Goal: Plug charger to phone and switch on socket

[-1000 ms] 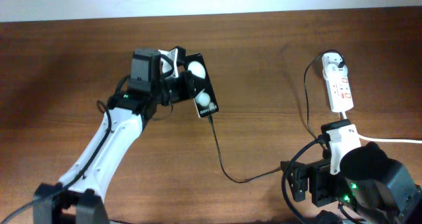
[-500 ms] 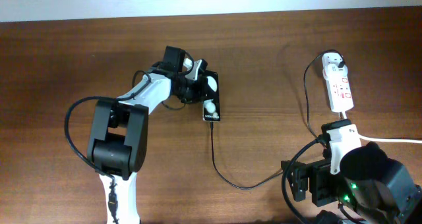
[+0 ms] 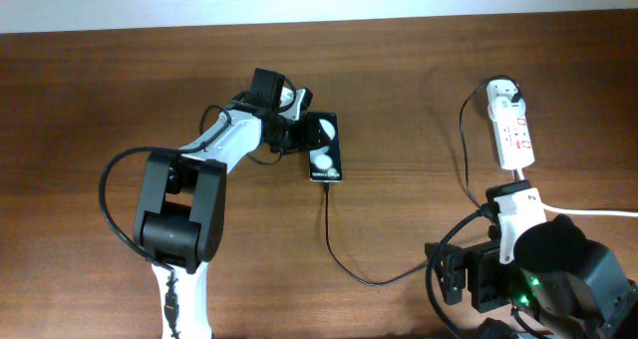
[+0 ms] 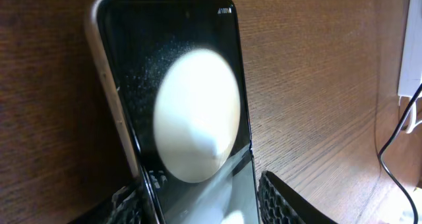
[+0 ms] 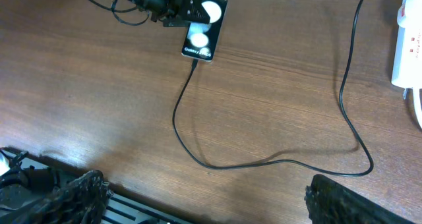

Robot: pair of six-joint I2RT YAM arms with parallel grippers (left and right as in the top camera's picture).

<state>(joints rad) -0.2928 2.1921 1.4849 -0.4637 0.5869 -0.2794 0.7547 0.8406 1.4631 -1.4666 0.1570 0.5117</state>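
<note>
The phone (image 3: 325, 149) lies flat and face up on the wooden table, two white round spots on its glossy face. My left gripper (image 3: 302, 136) is at its left long edge. In the left wrist view the phone (image 4: 191, 112) sits between the fingers of the left gripper (image 4: 204, 207): the jaws are open, with a thin gap at the right finger (image 4: 285, 203). The charger cable (image 3: 334, 241) runs from the phone's lower end across the table to its adapter (image 3: 508, 96), which sits in the white socket strip (image 3: 516, 135). My right gripper (image 5: 214, 204) hangs open over the wood beside the cable (image 5: 198, 151).
The socket's thick white cord (image 3: 588, 212) leaves to the right behind the right arm's base (image 3: 538, 269). The left arm's body (image 3: 179, 214) stands over the table's left half. The strip (image 5: 409, 46) shows at the right edge of the right wrist view.
The left arm has brought the phone slightly right and laid it flat, face up. Its jaws have loosened from the phone's edges. The right arm has stayed put.
</note>
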